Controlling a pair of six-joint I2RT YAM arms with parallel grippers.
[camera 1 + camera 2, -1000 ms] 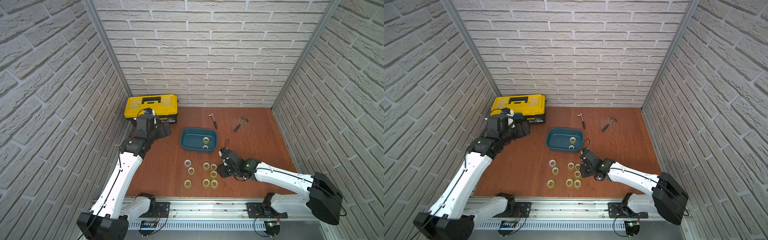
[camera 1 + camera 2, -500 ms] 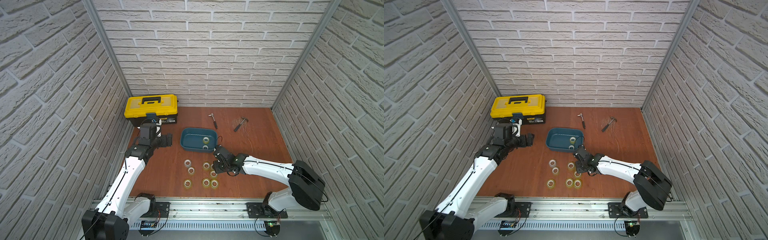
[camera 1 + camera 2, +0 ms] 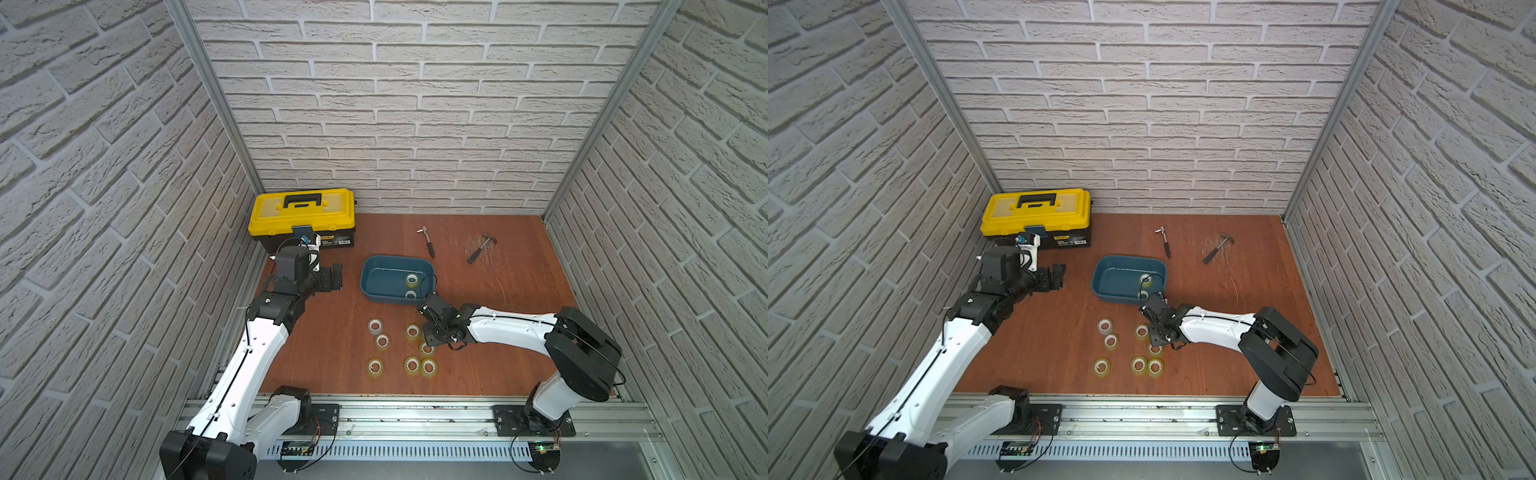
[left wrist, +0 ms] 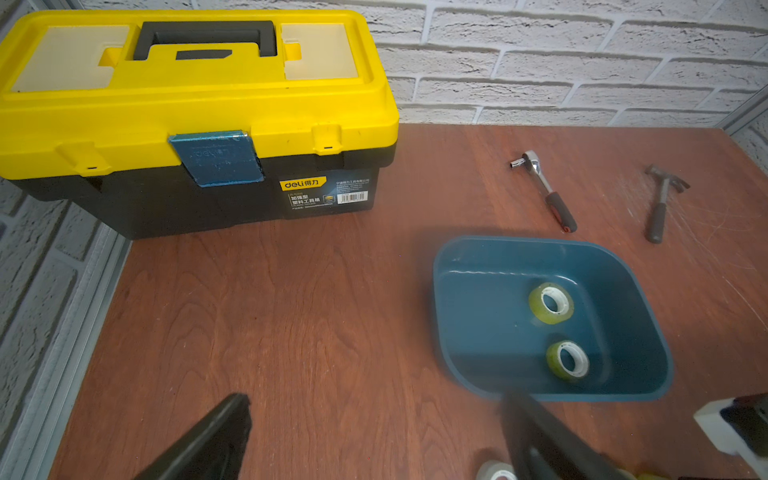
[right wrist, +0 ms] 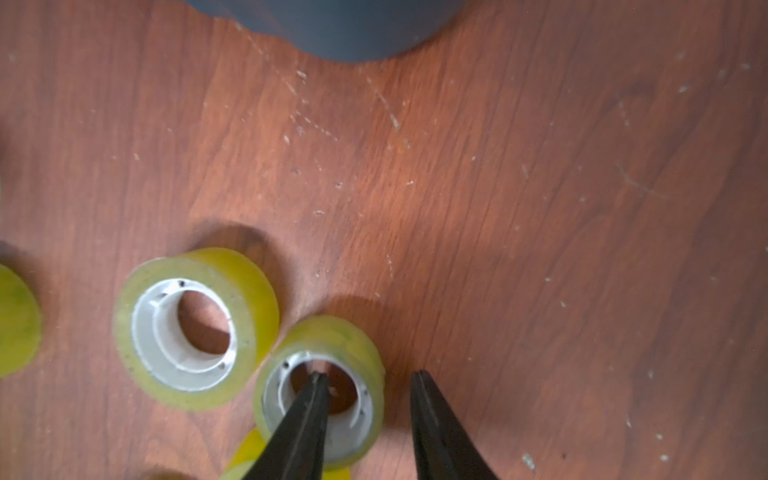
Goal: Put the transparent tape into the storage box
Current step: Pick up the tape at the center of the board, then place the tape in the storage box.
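Surface: reddish-brown wooden tabletop (image 3: 519, 332), boxed in by white brick walls (image 3: 415, 104).
Storage box (image 3: 380, 276): two tape rolls (image 4: 550, 303) lie inside it.
My right gripper (image 5: 370, 374): narrow gap, with one finger inside the core of a transparent tape roll (image 5: 332, 332) and the other just outside its wall; not yet pinched.
That roll: flat on the tabletop near the storage box's near wall, just beside a neighbour roll (image 5: 195, 328).
My left gripper (image 4: 378, 397): spread wide and empty, between the storage box and the toolbox (image 4: 187, 104).
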